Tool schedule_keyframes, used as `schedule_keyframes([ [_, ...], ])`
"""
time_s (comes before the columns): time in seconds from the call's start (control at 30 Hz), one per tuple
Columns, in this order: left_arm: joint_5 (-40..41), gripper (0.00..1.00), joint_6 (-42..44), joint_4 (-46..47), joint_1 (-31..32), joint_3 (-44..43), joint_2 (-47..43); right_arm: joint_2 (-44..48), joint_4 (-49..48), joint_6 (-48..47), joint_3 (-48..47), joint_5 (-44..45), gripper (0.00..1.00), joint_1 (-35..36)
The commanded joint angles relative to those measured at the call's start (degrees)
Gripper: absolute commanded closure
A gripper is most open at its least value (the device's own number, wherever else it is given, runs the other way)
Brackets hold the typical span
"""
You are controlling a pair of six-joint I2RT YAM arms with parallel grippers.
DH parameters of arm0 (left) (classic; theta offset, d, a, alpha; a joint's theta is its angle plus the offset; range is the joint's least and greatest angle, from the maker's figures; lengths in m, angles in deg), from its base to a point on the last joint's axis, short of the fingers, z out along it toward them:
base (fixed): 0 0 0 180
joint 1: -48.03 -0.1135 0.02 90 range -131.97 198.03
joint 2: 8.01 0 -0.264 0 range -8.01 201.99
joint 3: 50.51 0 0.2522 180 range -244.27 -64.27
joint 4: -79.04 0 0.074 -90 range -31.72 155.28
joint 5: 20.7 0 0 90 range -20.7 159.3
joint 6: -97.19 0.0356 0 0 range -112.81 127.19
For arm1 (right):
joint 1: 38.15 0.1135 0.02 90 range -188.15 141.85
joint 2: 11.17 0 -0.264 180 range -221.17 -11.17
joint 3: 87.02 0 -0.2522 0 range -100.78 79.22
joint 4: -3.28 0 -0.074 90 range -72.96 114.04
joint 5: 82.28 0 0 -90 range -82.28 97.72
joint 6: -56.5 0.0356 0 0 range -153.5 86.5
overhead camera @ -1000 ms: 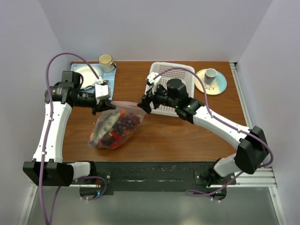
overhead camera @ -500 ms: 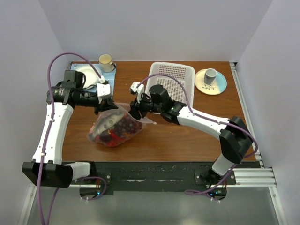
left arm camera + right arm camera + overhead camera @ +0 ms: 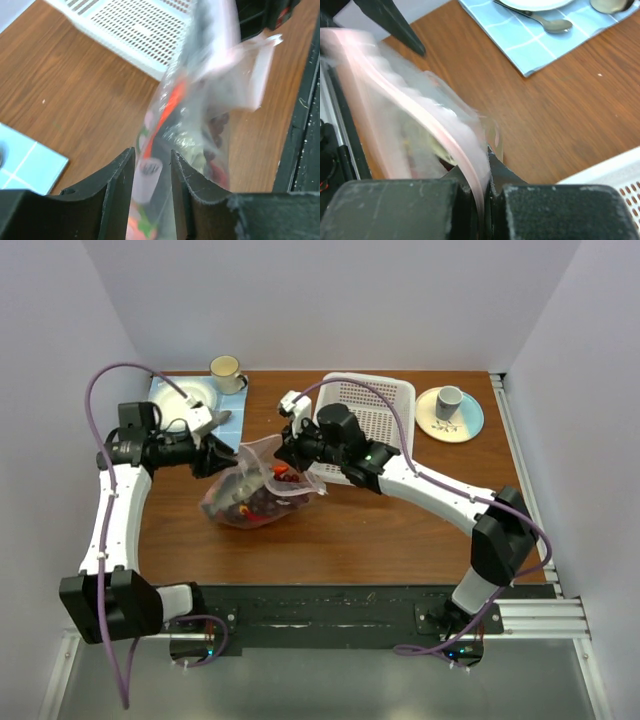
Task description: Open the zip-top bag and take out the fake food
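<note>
wooden table [image 3: 400, 530] below, clamped on the pink strip of the zip-top bag [image 3: 262, 475] with right gripper [image 3: 487, 155], parted just outside the bag with left gripper [image 3: 152, 159].

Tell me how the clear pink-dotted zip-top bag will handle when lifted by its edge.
Probably floppy: the clear pink-dotted zip-top bag crumples and folds. It will likely sag, since the bright plastic food pieces bunch together inside.

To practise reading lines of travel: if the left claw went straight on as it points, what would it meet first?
The zip-top bag, which lies just ahead of the parted fingers of the left claw; depth beyond it is unclear.
</note>
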Motion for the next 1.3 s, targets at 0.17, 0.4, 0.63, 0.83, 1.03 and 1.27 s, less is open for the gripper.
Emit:
schedule_keyframes([
  [0.17,-15.66,0.36,27.75,-28.32,-4.82,-2.13,7.08,3.11,-0.51,4.89,3.31,-0.06,1.00,1.51],
  [0.4,-19.19,0.28,14.34,-23.63,-6.85,-16.99,3.58,1.27,1.33,4.62,0.67,-0.06,1.00,7.58],
  [0.63,-21.57,0.24,-15.47,4.34,-6.93,-11.74,-6.78,0.12,1.51,4.45,-1.61,-0.06,1.00,9.69],
  [0.83,-13.76,0.26,2.09,-11.91,-9.11,-8.49,-1.45,1.00,1.68,2.61,-3.10,4.32,1.00,9.78],
  [1.03,-17.88,0.24,22.59,-28.00,-20.03,-8.90,15.93,3.28,3.18,1.37,-1.71,10.58,1.00,9.43],
  [1.27,-15.34,0.04,28.01,-27.56,-16.16,-3.12,19.48,3.73,-0.34,2.87,3.04,1.09,1.00,9.60],
])
